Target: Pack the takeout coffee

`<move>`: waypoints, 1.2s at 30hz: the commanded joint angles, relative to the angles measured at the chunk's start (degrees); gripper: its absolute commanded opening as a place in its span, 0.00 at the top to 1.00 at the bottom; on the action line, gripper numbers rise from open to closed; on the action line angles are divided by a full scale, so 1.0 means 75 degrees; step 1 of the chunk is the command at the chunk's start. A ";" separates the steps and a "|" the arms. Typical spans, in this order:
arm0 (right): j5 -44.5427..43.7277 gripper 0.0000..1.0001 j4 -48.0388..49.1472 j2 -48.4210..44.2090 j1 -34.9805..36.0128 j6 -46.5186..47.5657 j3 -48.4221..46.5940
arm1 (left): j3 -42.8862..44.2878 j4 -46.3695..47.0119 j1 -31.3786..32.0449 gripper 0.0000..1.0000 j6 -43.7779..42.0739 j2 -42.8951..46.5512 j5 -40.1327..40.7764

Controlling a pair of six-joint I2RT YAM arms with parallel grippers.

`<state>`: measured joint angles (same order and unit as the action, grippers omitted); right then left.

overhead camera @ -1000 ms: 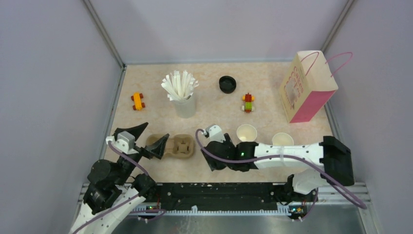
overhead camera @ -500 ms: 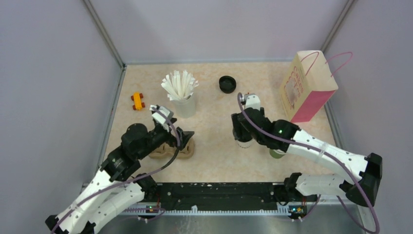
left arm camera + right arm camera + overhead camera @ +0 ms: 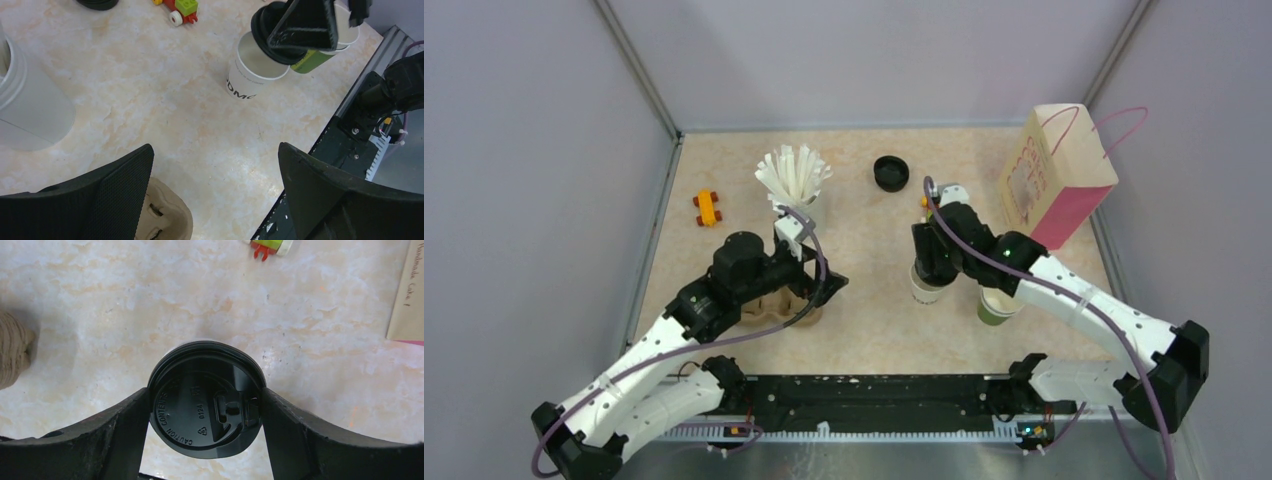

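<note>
Right gripper point(image 3: 205, 402) swung over to white cup point(image 3: 246, 82), clamped on black lid point(image 3: 200, 385), lid seemingly tilted on rim

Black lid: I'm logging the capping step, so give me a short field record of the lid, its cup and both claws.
black lid: gripped by right claw, tilted over the cup's mouth, not seated
white cup: upright on table, mouth partly uncovered
right claw: closed on black lid
left claw: open, empty, above the table by the cup carrier
</note>
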<state>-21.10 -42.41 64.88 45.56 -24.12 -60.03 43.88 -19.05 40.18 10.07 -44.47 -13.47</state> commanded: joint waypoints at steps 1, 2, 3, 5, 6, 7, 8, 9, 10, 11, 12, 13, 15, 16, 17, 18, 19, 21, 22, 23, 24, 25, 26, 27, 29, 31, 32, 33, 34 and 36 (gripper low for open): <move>0.0445 0.26 -0.0097 0.0402 -0.0077 0.0192 -0.0251 | -0.0144 0.0726 0.0010 0.01 0.0101 0.0435 0.0042; 0.0414 0.26 -0.0109 0.0455 -0.0078 0.0216 -0.0260 | -0.0198 0.0750 0.0011 0.01 0.0094 0.0505 0.0073; 0.0374 0.25 -0.0110 0.0503 -0.0084 0.0222 -0.0273 | -0.0231 0.0768 0.0004 0.01 0.0083 0.0555 0.0109; 0.0362 0.25 -0.0113 0.0618 -0.0086 0.0225 -0.0303 | -0.0249 0.0739 0.0005 0.01 0.0061 0.0601 0.0187; 0.0379 0.25 -0.0089 0.0642 -0.0085 0.0221 -0.0309 | -0.0243 0.0720 0.0001 0.01 0.0048 0.0614 0.0214; 0.0396 0.25 -0.0077 0.0671 -0.0086 0.0218 -0.0314 | -0.0232 0.0701 0.0009 0.01 0.0026 0.0609 0.0215; 0.0414 0.25 -0.0058 0.0704 -0.0086 0.0232 -0.0332 | -0.0214 0.0681 0.0005 0.01 0.0004 0.0600 0.0209; 0.0438 0.25 -0.0062 0.0719 -0.0086 0.0237 -0.0348 | -0.0214 0.0661 0.0000 0.01 -0.0011 0.0612 0.0224; 0.0451 0.25 -0.0064 0.0748 -0.0086 0.0243 -0.0360 | -0.0212 0.0644 0.0005 0.01 -0.0026 0.0619 0.0226; 0.0457 0.25 -0.0086 0.0789 -0.0086 0.0259 -0.0369 | -0.0209 0.0626 0.0001 0.01 -0.0039 0.0629 0.0250; 0.0438 0.25 -0.0110 0.0819 -0.0086 0.0268 -0.0383 | -0.0207 0.0610 0.0000 0.01 -0.0051 0.0638 0.0263; 0.0393 0.24 -0.0135 0.0853 -0.0086 0.0274 -0.0386 | -0.0219 0.0595 0.0010 0.01 -0.0053 0.0659 0.0276; 0.0375 0.24 -0.0127 0.0899 -0.0086 0.0280 -0.0387 | -0.0270 0.0588 0.0003 0.01 -0.0053 0.0724 0.0296; 0.0375 0.24 -0.0108 0.0922 -0.0086 0.0277 -0.0379 | -0.0291 0.0602 0.0004 0.01 -0.0044 0.0748 0.0307; 0.0376 0.24 -0.0094 0.0939 -0.0084 0.0291 -0.0368 | -0.0324 0.0606 0.0006 0.01 -0.0036 0.0777 0.0320; 0.0370 0.24 -0.0076 0.0971 -0.0086 0.0294 -0.0374 | -0.0349 0.0605 0.0000 0.01 -0.0030 0.0800 0.0323; 0.0375 0.24 -0.0055 0.0989 -0.0086 0.0305 -0.0366 | -0.0373 0.0600 0.0001 0.01 -0.0024 0.0817 0.0347; 0.0318 0.23 -0.0046 0.1047 -0.0097 0.0327 -0.0351 | -0.0397 0.0598 0.0007 0.01 -0.0018 0.0848 0.0394; 0.0322 0.23 -0.0029 0.1062 -0.0123 0.0338 -0.0335 | -0.0393 0.0586 0.0008 0.01 -0.0028 0.0860 0.0410; 0.0371 0.23 0.0012 0.1081 -0.0154 0.0353 -0.0310 | -0.0400 0.0577 0.0009 0.01 -0.0029 0.0866 0.0424; 0.0427 0.23 0.0048 0.1082 -0.0186 0.0374 -0.0272 | -0.0397 0.0572 0.0008 0.01 -0.0030 0.0881 0.0436; 0.0494 0.23 0.0097 0.1078 -0.0201 0.0380 -0.0231 | -0.0401 0.0571 0.0014 0.01 -0.0030 0.0887 0.0437; 0.0568 0.23 0.0154 0.1070 -0.0214 0.0390 -0.0205 | -0.0408 0.0571 0.0011 0.01 -0.0030 0.0890 0.0437; 0.0624 0.23 0.0195 0.1082 -0.0221 0.0411 -0.0173 | -0.0412 0.0561 0.0004 0.01 -0.0030 0.0908 0.0437; 0.0634 0.23 0.0245 0.1097 -0.0233 0.0407 -0.0142 | -0.0433 0.0559 0.0017 0.01 -0.0030 0.0916 0.0459; 0.0667 0.23 0.0270 0.1143 -0.0265 0.0426 -0.0160 | -0.0443 0.0556 0.0001 0.01 -0.0030 0.0936 0.0458; 0.0694 0.23 0.0277 0.1169 -0.0268 0.0446 -0.0172 | -0.0450 0.0559 0.0011 0.01 -0.0030 0.0943 0.0460; 0.0713 0.23 0.0284 0.1187 -0.0273 0.0456 -0.0181 | -0.0464 0.0559 0.0007 0.01 -0.0030 0.0945 0.0464; 0.0726 0.22 0.0273 0.1211 -0.0274 0.0466 -0.0201 | -0.0469 0.0551 0.0002 0.01 -0.0030 0.0938 0.0488; 0.0709 0.21 0.0282 0.1257 -0.0275 0.0469 -0.0206 | -0.0492 0.0514 0.0010 0.01 -0.0049 0.0946 0.0512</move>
<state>-16.21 -42.09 73.73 44.27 -21.47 -60.10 40.73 -16.73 40.18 10.33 -37.98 -10.57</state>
